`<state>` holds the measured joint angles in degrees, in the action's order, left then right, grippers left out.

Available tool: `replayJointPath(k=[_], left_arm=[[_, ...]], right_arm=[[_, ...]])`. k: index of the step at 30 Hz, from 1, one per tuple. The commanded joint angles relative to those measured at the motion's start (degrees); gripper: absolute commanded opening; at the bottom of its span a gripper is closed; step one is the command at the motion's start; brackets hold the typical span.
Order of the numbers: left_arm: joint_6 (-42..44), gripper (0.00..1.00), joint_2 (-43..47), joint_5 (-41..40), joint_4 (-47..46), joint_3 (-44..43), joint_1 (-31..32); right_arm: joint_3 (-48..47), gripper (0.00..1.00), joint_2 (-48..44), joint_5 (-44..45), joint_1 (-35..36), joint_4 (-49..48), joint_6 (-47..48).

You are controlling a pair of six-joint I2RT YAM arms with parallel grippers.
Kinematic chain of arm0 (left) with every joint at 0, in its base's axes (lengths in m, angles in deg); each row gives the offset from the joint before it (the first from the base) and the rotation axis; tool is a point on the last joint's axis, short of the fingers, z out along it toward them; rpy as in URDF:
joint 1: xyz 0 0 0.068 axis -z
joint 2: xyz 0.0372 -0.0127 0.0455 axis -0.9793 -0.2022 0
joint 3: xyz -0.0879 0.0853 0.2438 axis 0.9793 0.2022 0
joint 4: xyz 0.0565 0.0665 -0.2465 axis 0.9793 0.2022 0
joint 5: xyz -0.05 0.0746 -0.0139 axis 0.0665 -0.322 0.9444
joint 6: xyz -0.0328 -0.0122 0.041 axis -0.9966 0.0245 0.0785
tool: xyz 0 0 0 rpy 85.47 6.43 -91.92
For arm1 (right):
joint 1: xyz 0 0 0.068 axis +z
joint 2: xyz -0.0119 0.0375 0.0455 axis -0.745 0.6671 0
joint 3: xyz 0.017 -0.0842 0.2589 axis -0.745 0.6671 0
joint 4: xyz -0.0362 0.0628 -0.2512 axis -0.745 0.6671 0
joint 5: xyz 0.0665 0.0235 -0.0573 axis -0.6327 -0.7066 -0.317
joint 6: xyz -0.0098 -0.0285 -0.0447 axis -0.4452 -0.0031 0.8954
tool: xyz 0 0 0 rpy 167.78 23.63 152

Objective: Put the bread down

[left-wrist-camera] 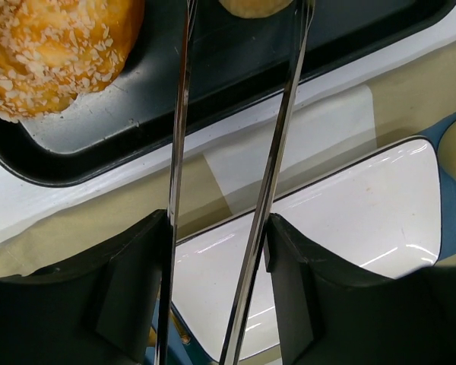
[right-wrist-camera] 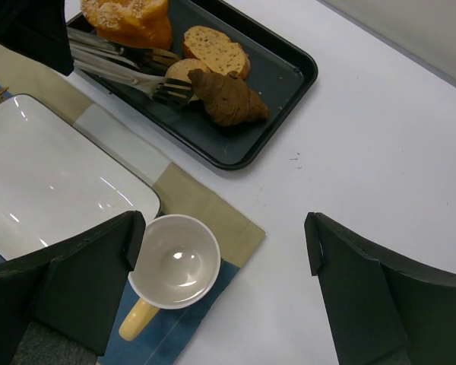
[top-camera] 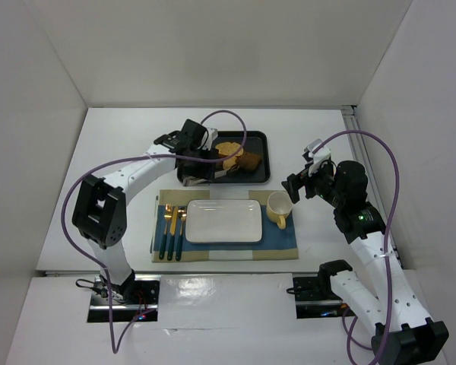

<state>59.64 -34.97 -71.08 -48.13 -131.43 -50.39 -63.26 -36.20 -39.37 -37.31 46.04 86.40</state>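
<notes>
The bread (right-wrist-camera: 182, 71) is a small round tan bun in the black tray (right-wrist-camera: 285, 76), between the orange pastry (right-wrist-camera: 129, 19), the oval slice (right-wrist-camera: 216, 49) and a brown croissant (right-wrist-camera: 228, 99). It also shows in the top view (top-camera: 229, 162) and at the upper edge of the left wrist view (left-wrist-camera: 254, 6). My left gripper (left-wrist-camera: 220, 258) is shut on metal tongs (left-wrist-camera: 277, 152), whose forked tips (right-wrist-camera: 167, 90) sit on either side of the bun in the tray. My right gripper (right-wrist-camera: 224, 258) is open and empty, hovering over bare table beside the yellow cup (right-wrist-camera: 175, 262).
A white rectangular plate (top-camera: 223, 220) lies on the blue and tan placemat (top-camera: 281, 243), just in front of the tray. Cutlery (top-camera: 172, 224) lies left of the plate. The cup (top-camera: 279, 209) stands right of it. White walls enclose the table.
</notes>
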Motion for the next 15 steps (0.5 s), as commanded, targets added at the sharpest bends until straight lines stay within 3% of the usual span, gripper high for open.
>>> replayJointPath(k=[1, 15], left_arm=[[-0.1, 0.66, -0.8, -0.6, -0.5, -3.3, 0.2], [-1.1, 0.70, -3.3, -2.3, 1.8, -6.4, 1.2]], right_arm=[[-0.5, 1.00, -0.3, 0.4, 0.0, 0.0, 0.5], [-0.5, 1.00, -0.3, 0.4, 0.0, 0.0, 0.5]])
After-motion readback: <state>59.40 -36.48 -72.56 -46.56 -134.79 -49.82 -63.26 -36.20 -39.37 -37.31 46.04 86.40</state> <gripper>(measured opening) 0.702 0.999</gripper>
